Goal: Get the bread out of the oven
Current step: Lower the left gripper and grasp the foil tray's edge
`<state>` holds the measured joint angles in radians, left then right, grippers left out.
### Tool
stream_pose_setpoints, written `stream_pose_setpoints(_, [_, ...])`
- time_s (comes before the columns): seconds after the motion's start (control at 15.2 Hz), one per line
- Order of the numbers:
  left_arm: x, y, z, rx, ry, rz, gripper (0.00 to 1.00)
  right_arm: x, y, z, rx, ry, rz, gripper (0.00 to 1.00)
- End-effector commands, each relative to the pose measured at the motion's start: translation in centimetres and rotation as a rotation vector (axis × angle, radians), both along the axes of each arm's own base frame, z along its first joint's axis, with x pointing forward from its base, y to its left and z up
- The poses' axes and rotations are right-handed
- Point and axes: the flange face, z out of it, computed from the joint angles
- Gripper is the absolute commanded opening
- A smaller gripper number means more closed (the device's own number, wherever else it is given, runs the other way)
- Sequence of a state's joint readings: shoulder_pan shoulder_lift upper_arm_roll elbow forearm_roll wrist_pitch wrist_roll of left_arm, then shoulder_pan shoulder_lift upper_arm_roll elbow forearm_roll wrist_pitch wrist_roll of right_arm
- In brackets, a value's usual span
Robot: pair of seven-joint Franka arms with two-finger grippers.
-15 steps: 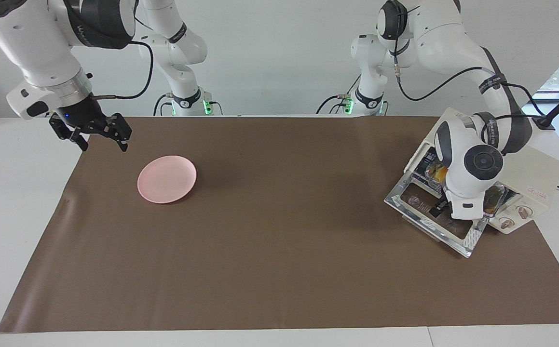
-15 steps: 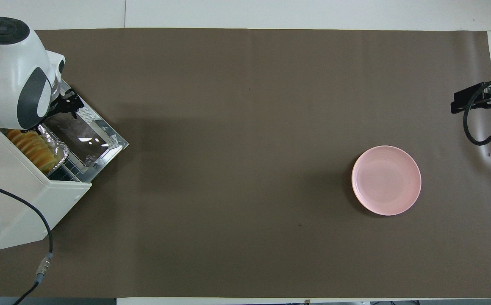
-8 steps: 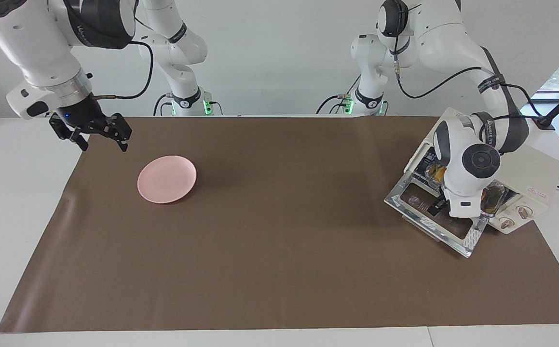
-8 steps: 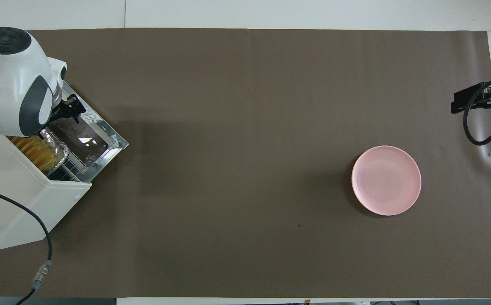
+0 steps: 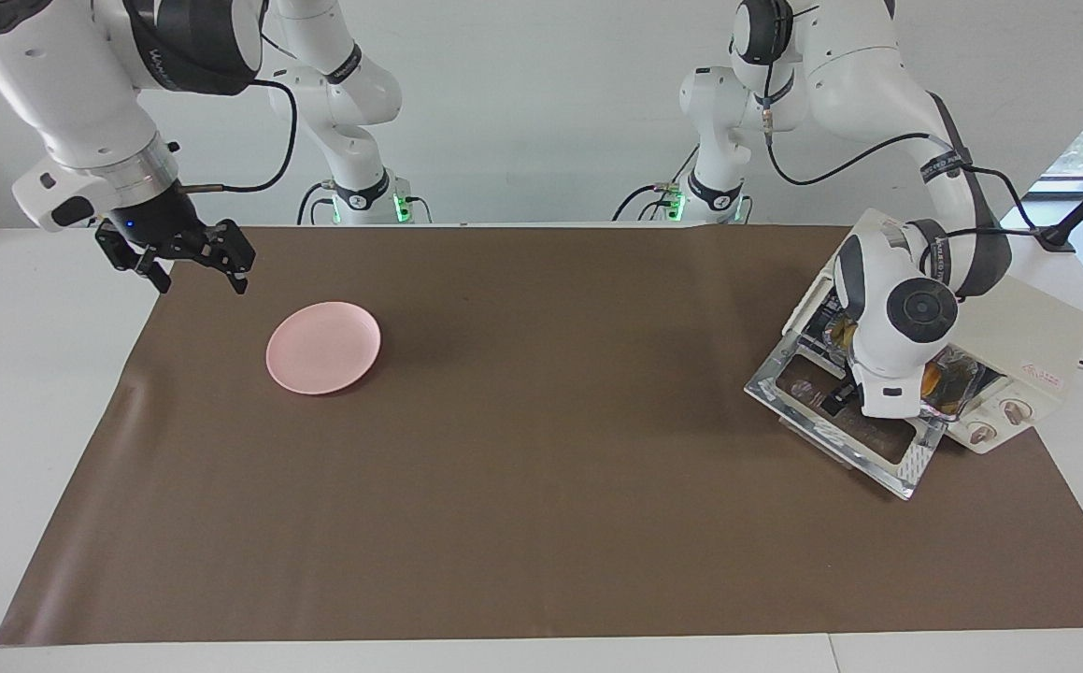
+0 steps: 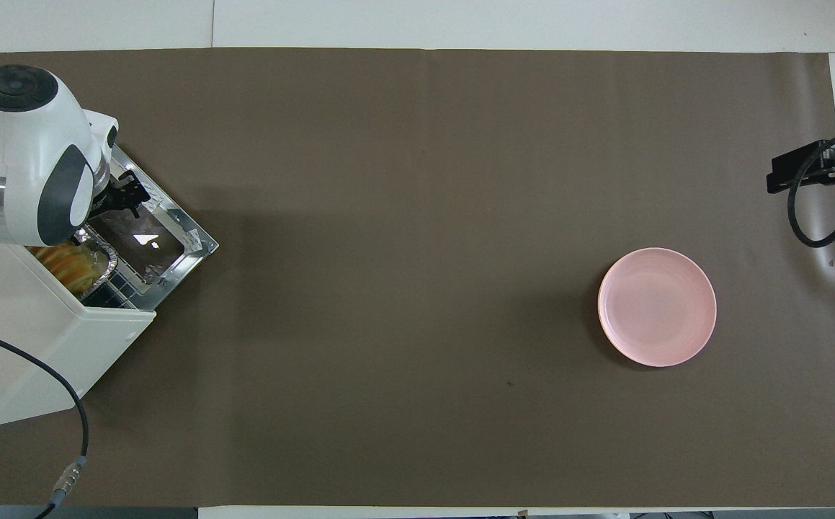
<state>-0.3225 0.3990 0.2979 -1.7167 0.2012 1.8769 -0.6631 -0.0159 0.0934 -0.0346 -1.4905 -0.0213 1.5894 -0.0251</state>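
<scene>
Over the last second the left pincer [image 6: 127, 196], fingers apparently apart and empty, has drifted across the open glass door of the boxy cream-white oven [image 5: 1027, 332] without taking the ridged golden bread [image 6: 71, 261], which lies inside in its crinkled foil tray [image 6: 104, 254]; the right pincer [image 5: 191, 257] waits, fingers apart, at two o'clock of the round pink plate [image 5: 323, 347] on the brown surface [image 5: 541, 467].

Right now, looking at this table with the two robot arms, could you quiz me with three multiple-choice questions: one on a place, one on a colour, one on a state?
1. Where is the bread?
A. on the plate
B. in a foil tray in the oven
C. on the brown mat

2. What colour is the plate?
A. pink
B. blue
C. green

3. How is the oven door?
A. shut
B. removed
C. folded down open

Answers: 1 B, the loaf shows inside the oven mouth; 2 A, it is plainly pink; 3 C, the glass door lies flat, left gripper over it.
</scene>
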Motion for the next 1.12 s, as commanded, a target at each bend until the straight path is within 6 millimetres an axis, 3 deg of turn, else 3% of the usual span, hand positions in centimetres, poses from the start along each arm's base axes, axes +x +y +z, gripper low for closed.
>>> stream_pose_setpoints(0.0, [-1.0, 0.2, 0.4, 0.009, -0.026, -0.002, 1.0, -0.5, 0.1, 0.0, -0.009, 0.013, 0.019, 1.0])
stream_pose_setpoints(0.66, [-1.0, 0.1, 0.4, 0.011, -0.029, 0.005, 0.0, -0.5, 0.1, 0.0, -0.009, 0.013, 0.019, 1.0])
stream_pose_setpoints(1.05, [-0.3, -1.5, 1.3, 0.009, -0.05, -0.028, 0.0, -0.5, 0.1, 0.0, -0.009, 0.013, 0.019, 1.0])
